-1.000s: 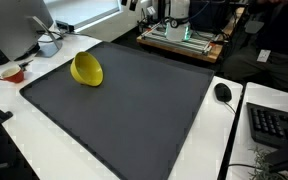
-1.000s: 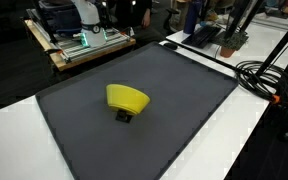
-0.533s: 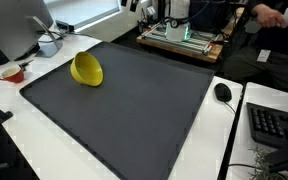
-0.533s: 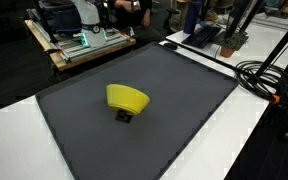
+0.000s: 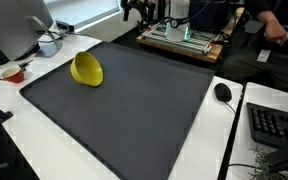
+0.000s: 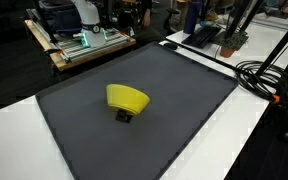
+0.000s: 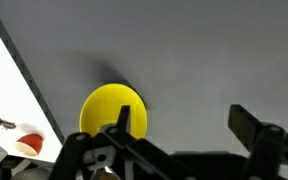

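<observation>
A yellow bowl (image 5: 86,69) lies tipped on its side on the dark grey mat (image 5: 134,110). In an exterior view the bowl (image 6: 127,97) rests against a small dark object (image 6: 124,116). In the wrist view the bowl (image 7: 112,108) shows from above at the lower left, partly behind one finger. My gripper (image 7: 184,125) is open and empty, high above the mat (image 7: 184,50) and apart from the bowl. A dark shape at the top edge of an exterior view (image 5: 134,8) may be the gripper.
A mouse (image 5: 223,92) and a keyboard (image 5: 276,125) lie on the white table beside the mat. A red cup stands off its left corner. Cables (image 6: 264,75) run along one side. A wooden-framed machine (image 6: 79,45) stands behind.
The bowl has not moved. A dark shape has come into view at the top edge of an exterior view. A person in the background has shifted.
</observation>
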